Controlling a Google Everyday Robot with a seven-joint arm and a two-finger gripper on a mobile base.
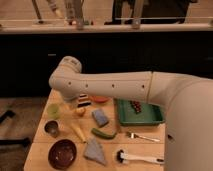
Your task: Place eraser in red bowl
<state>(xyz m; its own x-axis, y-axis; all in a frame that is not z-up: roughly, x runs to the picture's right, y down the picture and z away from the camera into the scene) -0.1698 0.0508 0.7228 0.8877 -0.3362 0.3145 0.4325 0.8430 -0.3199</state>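
The gripper (81, 101) hangs with the eraser (83, 101), grasp hidden (I cannot tell), red bowl (99, 99) at three o'clock.

Gripper and its jaws hidden behind the arm (110, 86); red bowl (100, 99) mostly covered; eraser (83, 101) part-hidden.

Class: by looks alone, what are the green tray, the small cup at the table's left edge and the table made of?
Green tray: probably plastic, uniform colour, moulded rim. Small cup: likely metal, dull grey sheen. Table: wood, pale planks. The gripper is hidden behind the arm.
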